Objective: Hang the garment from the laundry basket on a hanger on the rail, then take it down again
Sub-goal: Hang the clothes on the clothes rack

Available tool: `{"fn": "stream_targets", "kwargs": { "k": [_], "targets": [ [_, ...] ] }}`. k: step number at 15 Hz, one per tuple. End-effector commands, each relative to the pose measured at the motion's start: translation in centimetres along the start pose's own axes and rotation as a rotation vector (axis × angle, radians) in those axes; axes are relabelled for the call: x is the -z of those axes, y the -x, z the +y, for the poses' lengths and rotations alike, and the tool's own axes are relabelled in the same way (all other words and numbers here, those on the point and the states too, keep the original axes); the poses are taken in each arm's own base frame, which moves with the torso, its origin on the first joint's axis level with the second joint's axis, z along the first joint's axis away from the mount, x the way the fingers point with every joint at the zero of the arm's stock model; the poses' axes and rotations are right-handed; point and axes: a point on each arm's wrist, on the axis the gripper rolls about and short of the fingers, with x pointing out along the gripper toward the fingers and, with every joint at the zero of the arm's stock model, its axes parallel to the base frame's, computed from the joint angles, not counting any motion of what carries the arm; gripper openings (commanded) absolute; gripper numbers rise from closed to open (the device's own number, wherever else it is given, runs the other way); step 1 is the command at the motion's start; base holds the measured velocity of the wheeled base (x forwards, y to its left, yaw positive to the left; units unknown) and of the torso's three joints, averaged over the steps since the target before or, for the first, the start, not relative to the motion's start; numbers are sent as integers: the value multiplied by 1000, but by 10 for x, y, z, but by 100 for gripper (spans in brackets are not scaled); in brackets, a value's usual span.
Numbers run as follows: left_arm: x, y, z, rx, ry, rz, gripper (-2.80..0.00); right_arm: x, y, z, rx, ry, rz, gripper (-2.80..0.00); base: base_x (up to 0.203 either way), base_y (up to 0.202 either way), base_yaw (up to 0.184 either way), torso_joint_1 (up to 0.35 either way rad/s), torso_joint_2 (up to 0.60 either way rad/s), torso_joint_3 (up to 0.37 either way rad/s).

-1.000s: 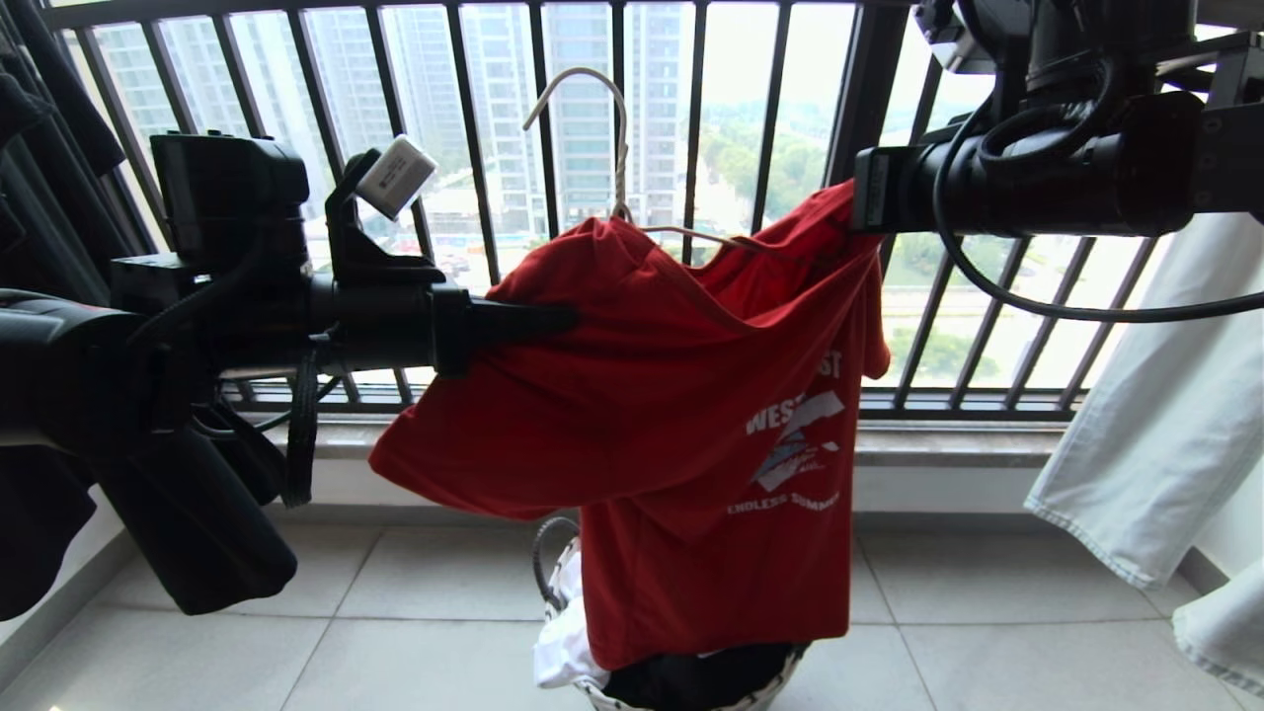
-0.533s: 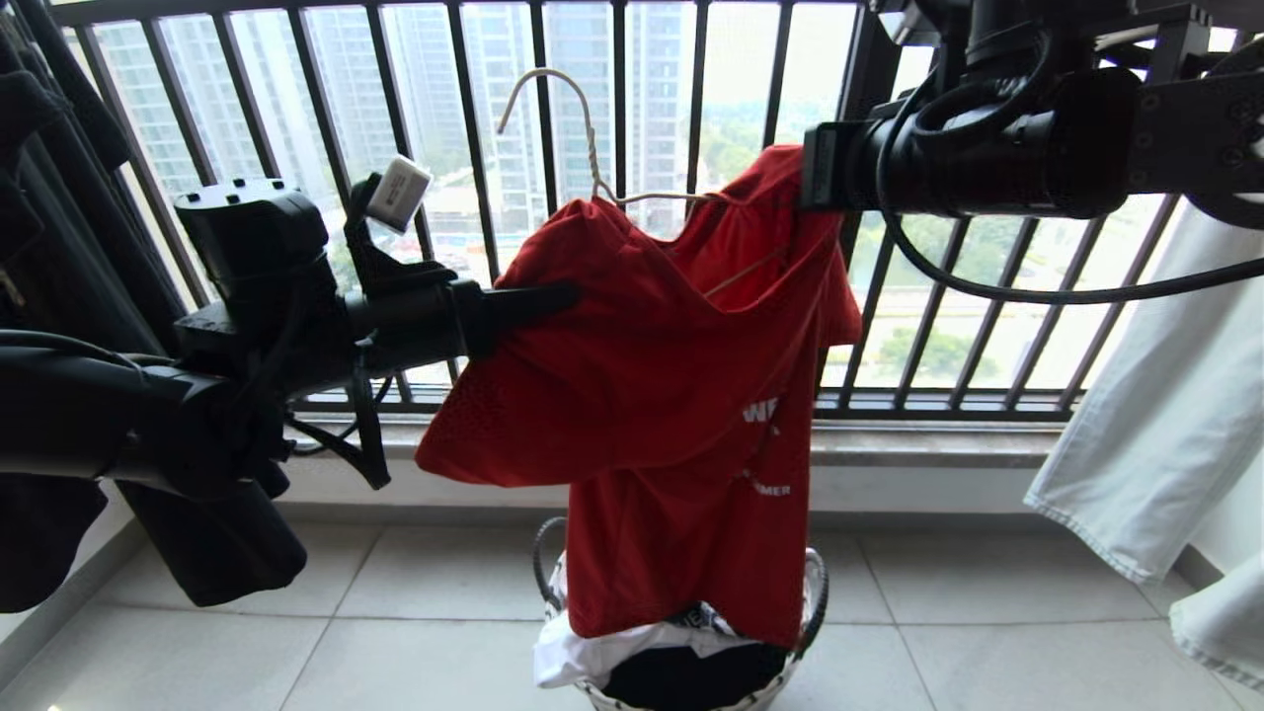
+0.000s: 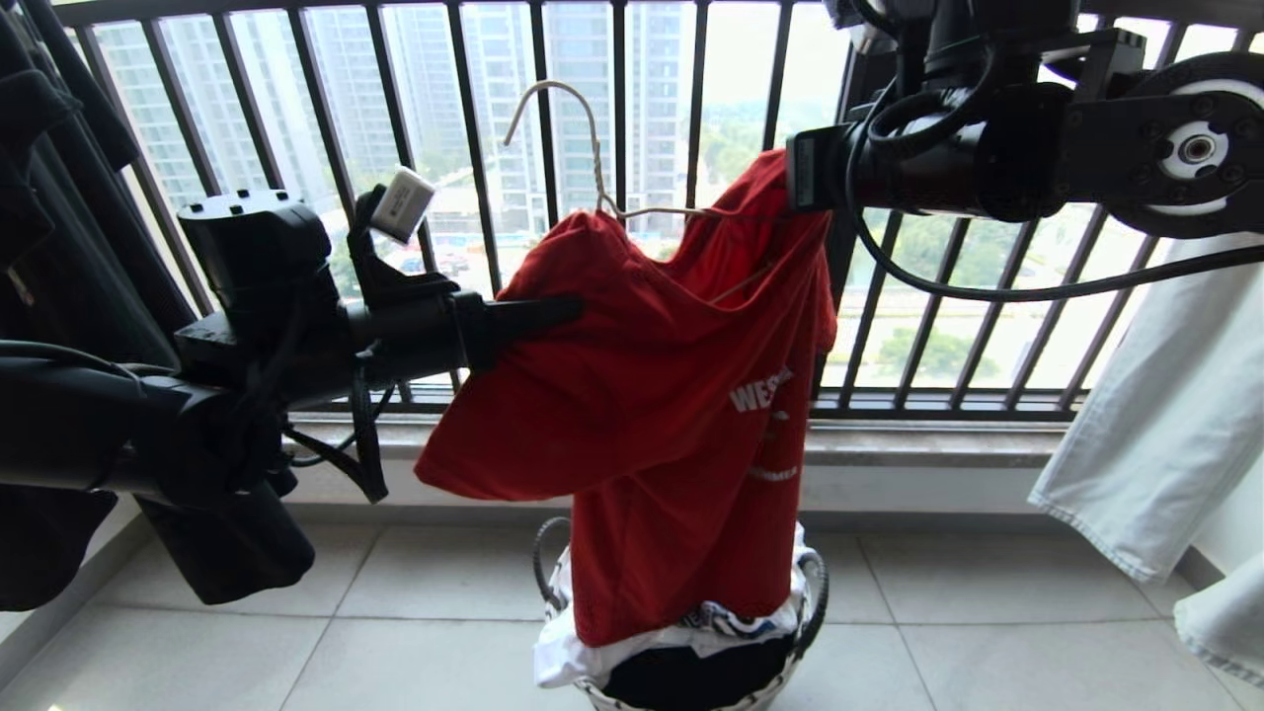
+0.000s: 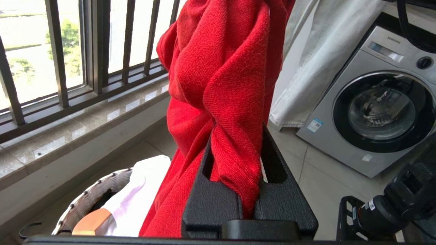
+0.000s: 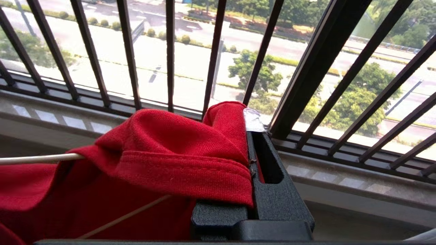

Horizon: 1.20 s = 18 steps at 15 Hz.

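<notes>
Wide across the back runs the dark balcony railing (image 3: 691, 197), towers and trees beyond it, and pale trousers (image 3: 1165, 395) hang down the right side, with a silver washing machine (image 4: 378, 105) standing on the floor behind them in the left wrist view. Centre stage is the garment (image 3: 671, 395), the red T-shirt, strung up in mid-air between both arms, bunched and twisted, its body drooping in a long fold with "WES" and part of a smaller line of the white lettering showing on the chest. Its lower hem dangles right down to the laundry basket (image 3: 805, 583) on the tiled floor, where white and dark cloth lie heaped inside the woven rim. From the left comes the left gripper (image 3: 553, 314), jaws clamped tight on a thick rope-like twist of red knit. High on the right, the right gripper (image 3: 805, 170) has its jaws closed on the stitched edge of the shirt, the white neck label (image 5: 253, 120) poking out just beside the finger. The hanger (image 3: 583, 138), thin white wire, sits inside the shirt's top, its hooked neck standing free above the fabric, hooked on nothing in view.
</notes>
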Motion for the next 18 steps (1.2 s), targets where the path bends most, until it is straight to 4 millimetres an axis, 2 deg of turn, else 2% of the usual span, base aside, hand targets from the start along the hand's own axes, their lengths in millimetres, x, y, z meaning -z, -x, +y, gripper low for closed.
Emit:
{"fn": "stream_targets", "kwargs": {
  "k": [1, 5, 7, 10, 12, 15, 18],
  "targets": [
    [-2, -1, -11, 29, -4, -1, -280, 4, -5, 1, 12, 13, 9, -280, 0, 0, 0, 0, 0, 0],
    [2, -6, -30, 70, 4, 12, -280, 7, -15, 6, 153, 81, -13, -280, 0, 0, 0, 0, 0, 0],
    [-5, -2, -40, 78, -14, -4, -280, 2, -6, 5, 146, 83, -14, -280, 0, 0, 0, 0, 0, 0],
    [-7, 2, -52, 74, 40, 54, -280, 0, 4, 22, 100, 87, -20, -280, 0, 0, 0, 0, 0, 0],
    [-4, -5, -46, 41, 51, 60, -280, 1, 11, 37, 89, 96, -14, -280, 0, 0, 0, 0, 0, 0],
    [0, -15, -36, -5, 62, 58, -280, -6, 27, 46, 71, 89, -32, -280, 0, 0, 0, 0, 0, 0],
    [2, -16, -36, -2, 63, 60, -280, -4, 36, 62, 24, 94, -30, -280, 0, 0, 0, 0, 0, 0]
  ]
}}
